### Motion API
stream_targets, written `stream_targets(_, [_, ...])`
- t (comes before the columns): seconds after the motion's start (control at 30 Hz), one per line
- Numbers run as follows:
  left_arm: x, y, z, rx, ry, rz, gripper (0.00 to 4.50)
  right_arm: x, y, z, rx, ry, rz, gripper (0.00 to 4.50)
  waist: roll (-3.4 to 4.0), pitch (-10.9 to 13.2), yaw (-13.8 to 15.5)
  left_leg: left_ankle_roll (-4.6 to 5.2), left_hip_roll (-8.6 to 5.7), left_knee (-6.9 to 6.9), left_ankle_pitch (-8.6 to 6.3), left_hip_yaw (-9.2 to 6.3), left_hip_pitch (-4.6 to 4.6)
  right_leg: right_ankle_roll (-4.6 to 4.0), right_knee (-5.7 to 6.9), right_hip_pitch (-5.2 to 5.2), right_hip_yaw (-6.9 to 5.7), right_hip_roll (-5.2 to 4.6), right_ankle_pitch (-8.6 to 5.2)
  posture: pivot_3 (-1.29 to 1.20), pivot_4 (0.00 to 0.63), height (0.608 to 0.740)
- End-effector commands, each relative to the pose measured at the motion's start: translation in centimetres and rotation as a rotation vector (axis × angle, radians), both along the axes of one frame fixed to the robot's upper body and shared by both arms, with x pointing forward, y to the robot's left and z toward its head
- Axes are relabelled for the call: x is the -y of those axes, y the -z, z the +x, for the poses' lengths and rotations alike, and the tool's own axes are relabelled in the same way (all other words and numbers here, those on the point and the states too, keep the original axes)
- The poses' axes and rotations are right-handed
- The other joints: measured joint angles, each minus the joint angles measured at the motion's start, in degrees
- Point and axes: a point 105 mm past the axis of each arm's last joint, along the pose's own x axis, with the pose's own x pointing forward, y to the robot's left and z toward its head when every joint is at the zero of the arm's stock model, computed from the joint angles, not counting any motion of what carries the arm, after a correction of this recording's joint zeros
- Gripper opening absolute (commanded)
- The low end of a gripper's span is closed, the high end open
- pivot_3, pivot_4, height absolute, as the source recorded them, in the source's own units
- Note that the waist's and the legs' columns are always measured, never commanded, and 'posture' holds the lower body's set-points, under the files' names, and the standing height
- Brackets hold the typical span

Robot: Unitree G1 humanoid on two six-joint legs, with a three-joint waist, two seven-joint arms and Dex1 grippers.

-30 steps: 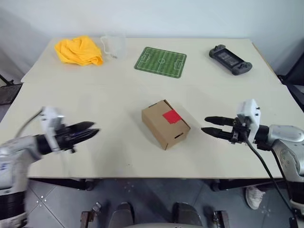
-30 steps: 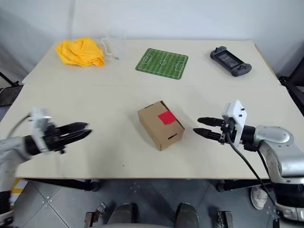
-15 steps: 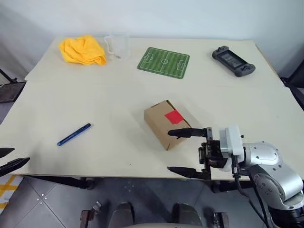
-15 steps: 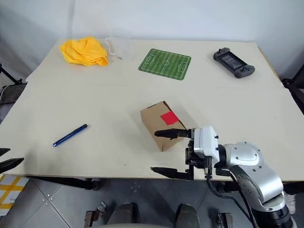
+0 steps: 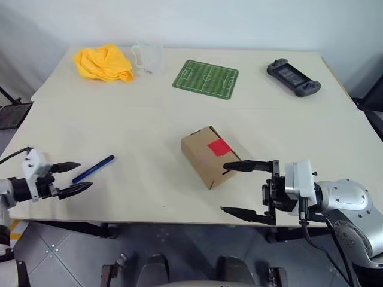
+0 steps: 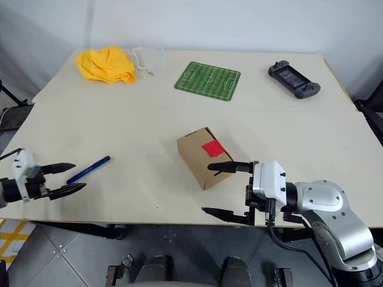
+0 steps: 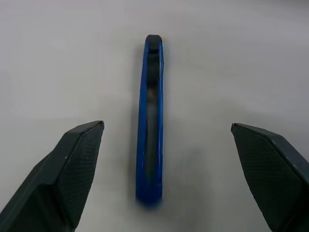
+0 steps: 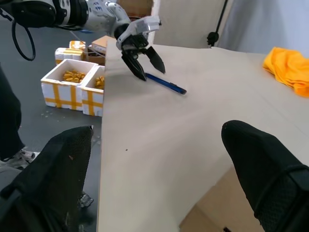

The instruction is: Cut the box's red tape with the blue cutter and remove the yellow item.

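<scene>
A pale table (image 5: pixel 119 119) fills the room under a plain light wall; grey tiles show below its near edge. The box (image 5: pixel 209 155) sits mid-table with the red tape (image 5: pixel 219 147) on its top face. The blue cutter (image 5: pixel 93 168) lies near the left front edge, untouched, just ahead of the left gripper (image 5: pixel 72 177), whose fingers are spread wide and empty. The right gripper (image 5: pixel 245 188) is also spread wide, beside the box's near corner. At the far edge lie a yellow cloth (image 5: pixel 103 62), a clear cup (image 5: pixel 148 58), a green mat (image 5: pixel 206 78) and a game controller (image 5: pixel 292 76).
</scene>
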Motion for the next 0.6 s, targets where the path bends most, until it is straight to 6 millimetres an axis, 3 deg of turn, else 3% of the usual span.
stream_targets(0.03, [-0.8,0.7,0.4,-0.023,-0.051,0.051,4.48,0.1,-0.5,-0.5,0.022,0.004,-0.008,4.5,0.0,0.0,-0.2,0.0,0.0,-0.01,0.0,0.0,0.0,0.0,0.0,0.0,0.0,0.0,0.0,0.0,0.15,0.74])
stream_targets(0.17, [-1.1,1.2,0.6,-0.048,-0.075,0.075,4.48,0.1,-0.4,-0.6,0.019,0.014,-0.008,4.5,0.0,0.0,-0.3,0.0,0.0,0.01,0.0,0.0,0.01,0.0,0.01,0.01,0.0,0.0,0.0,0.0,0.15,0.74])
stream_targets(0.2, [-1.2,1.4,0.6,-0.06,-0.082,0.072,4.31,0.1,-0.4,-0.6,0.016,0.019,-0.008,4.5,0.0,0.0,-0.3,0.0,0.0,0.01,0.0,-0.01,0.02,0.0,0.02,0.01,0.0,0.0,0.0,0.0,0.15,0.74])
stream_targets(0.6, [0.2,3.9,-0.4,-0.162,-0.005,0.089,1.17,0.3,-0.5,-0.3,0.023,0.042,-0.013,4.5,0.33,-0.2,-0.4,0.01,0.0,-0.13,0.0,0.29,0.58,0.0,0.09,0.25,0.31,0.0,0.0,0.0,0.15,0.74])
